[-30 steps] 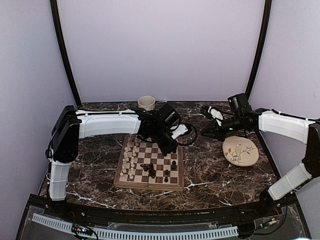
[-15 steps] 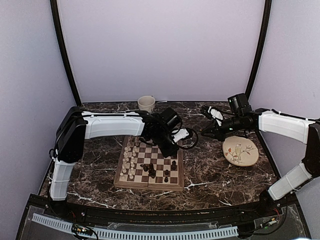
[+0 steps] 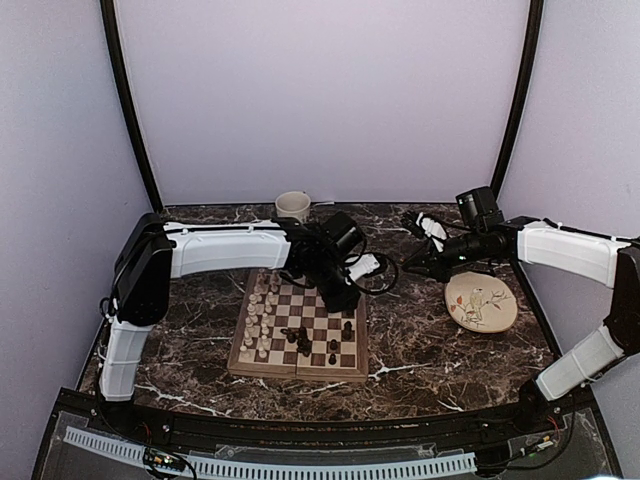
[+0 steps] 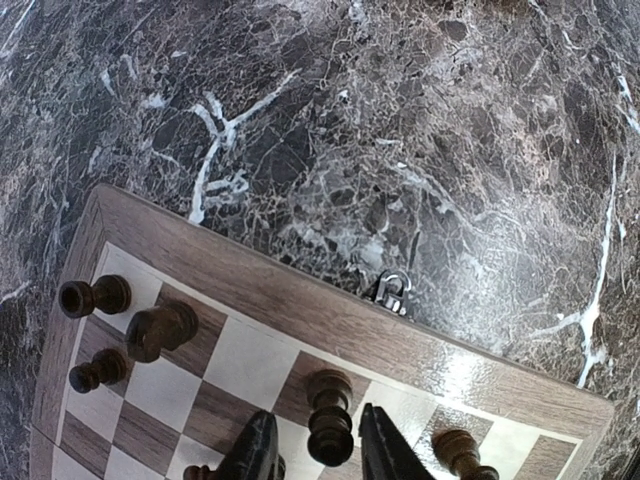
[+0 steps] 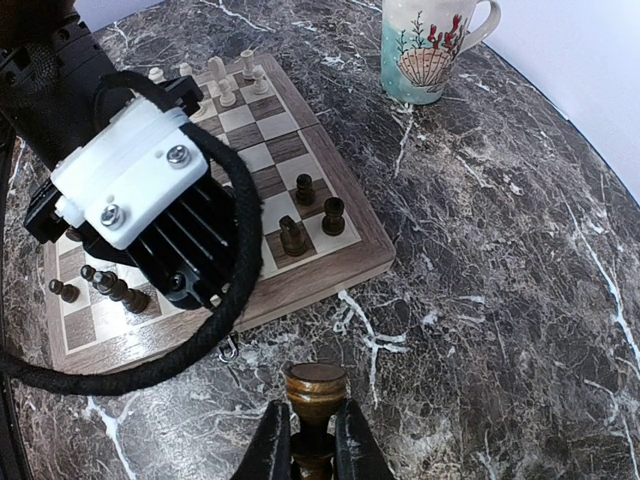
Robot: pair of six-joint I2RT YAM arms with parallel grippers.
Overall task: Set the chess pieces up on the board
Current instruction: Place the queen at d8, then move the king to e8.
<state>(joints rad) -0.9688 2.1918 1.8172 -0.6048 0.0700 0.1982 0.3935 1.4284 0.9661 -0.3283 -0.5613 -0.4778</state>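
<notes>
The board [image 3: 297, 371] lies mid-table, with cream chess pieces [image 3: 260, 320] along its left side and dark ones [image 3: 300, 338] scattered near the middle and right. My left gripper [image 3: 343, 293] hovers over the board's right edge, near its middle. In the left wrist view it [image 4: 315, 418] is open, and a dark piece [image 4: 330, 425] stands on a square between the fingers with a gap on each side. More dark pieces [image 4: 160, 330] stand nearby. My right gripper [image 5: 310, 412] is shut on a dark piece [image 5: 316, 385] above the marble, right of the board [image 5: 330, 275].
A cream cup [image 3: 293, 205] stands at the back of the table, painted with a shell in the right wrist view [image 5: 425, 45]. A round decorated plate [image 3: 481, 302] lies at the right. A metal latch [image 4: 393, 290] sticks out of the board's edge.
My left gripper has opened off the dark piece, which now stands free on the board. The left arm shifted slightly right. The right arm has not moved.
</notes>
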